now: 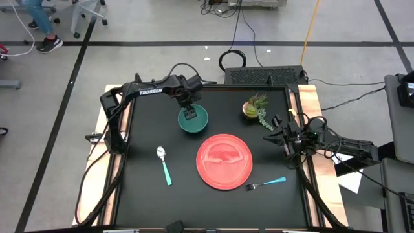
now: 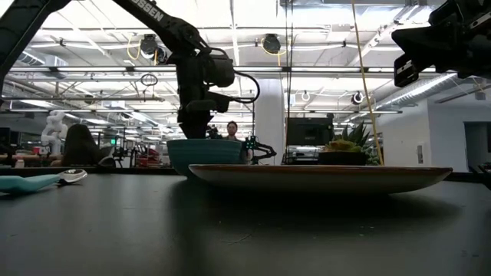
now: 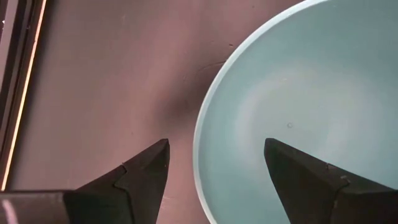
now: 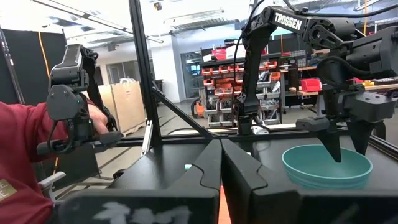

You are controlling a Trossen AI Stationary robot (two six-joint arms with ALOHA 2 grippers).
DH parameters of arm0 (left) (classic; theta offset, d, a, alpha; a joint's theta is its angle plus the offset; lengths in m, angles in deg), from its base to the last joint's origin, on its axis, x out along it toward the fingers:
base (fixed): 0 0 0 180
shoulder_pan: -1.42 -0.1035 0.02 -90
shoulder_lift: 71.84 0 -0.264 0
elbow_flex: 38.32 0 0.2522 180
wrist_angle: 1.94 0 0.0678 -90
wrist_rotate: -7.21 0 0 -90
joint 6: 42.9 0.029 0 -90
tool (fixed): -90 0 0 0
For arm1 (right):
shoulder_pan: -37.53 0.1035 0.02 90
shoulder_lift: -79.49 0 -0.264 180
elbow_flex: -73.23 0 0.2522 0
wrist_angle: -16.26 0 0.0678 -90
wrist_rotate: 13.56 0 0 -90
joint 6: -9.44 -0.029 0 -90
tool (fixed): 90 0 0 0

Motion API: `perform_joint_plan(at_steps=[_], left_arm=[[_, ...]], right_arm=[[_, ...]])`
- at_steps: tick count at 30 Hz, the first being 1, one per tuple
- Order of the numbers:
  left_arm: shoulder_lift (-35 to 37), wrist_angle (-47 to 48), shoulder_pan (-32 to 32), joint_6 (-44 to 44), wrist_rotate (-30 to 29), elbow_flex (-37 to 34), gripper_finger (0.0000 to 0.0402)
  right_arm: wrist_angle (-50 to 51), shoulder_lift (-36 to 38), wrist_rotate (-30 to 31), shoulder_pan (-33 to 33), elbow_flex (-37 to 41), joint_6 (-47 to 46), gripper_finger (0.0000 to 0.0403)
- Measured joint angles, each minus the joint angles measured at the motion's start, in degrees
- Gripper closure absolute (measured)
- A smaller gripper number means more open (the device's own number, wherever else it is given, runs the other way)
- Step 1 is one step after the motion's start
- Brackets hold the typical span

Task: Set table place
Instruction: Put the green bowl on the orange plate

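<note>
The teal bowl [image 1: 193,120] stands on the black table [image 1: 142,188], at the far side of the red plate [image 1: 224,161]. My left gripper [image 1: 189,114] is open and points down over the bowl's far-left rim [image 3: 200,140]. One finger [image 3: 146,171] is outside the rim and one [image 3: 301,177] is inside, with gaps on both sides. A teal-handled spoon [image 1: 163,164] lies left of the plate. A teal-handled fork [image 1: 265,184] lies at its near right. My right gripper [image 1: 277,128] is shut and empty near the table's right edge, beside the plant.
A small potted green plant [image 1: 255,107] stands at the far right of the table, close to my right gripper. Wooden strips [image 1: 314,129] run along the table's left and right sides. A person's red sleeve [image 4: 18,155] shows beyond the table in the right wrist view.
</note>
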Motion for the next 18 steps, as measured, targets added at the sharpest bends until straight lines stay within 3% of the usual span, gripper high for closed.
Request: perform_joint_plan(at_steps=[4,13,18], left_arm=[[0.00,-0.04,0.06,0.67,0.02,0.00,0.0151],[0.00,-1.09,0.07,0.83,1.88,-0.02,0.0256],[0.00,-1.70,0.07,0.72,1.92,-0.02,0.0294]], right_arm=[[0.00,-0.01,0.00,0.00,-0.01,0.00,0.0403],[0.00,0.00,0.00,0.00,0.00,0.01,0.0403],[0.00,0.00,0.00,0.00,-0.01,0.01,0.0403]])
